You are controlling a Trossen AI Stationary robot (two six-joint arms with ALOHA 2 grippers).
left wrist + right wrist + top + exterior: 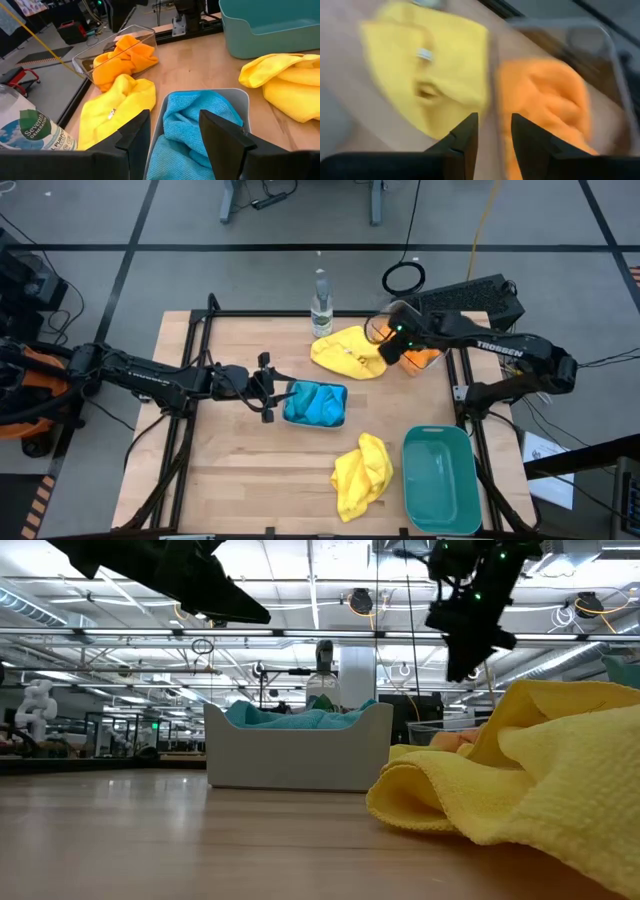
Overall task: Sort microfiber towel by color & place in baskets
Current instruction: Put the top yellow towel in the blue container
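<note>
Two blue towels [313,402] lie in the pale grey-blue bin [343,392] at mid-table. My left gripper [268,388] hovers at that bin's left end, open and empty; in the left wrist view [175,135] its fingers stand over the blue towels [190,125]. The orange towels [420,358] lie in the clear bin [95,52] at the far right. My right gripper [392,345] is open and empty above that bin's left wall; its fingers [467,132] stand over the wall. One yellow towel [347,352] lies beside the clear bin, another [362,475] near the front edge.
The teal bin [437,480] stands at the near right, with nothing in it, right of the near yellow towel. A clear bottle [321,305] stands at the table's far edge, just behind the far yellow towel. Bare wood lies at the table's near left.
</note>
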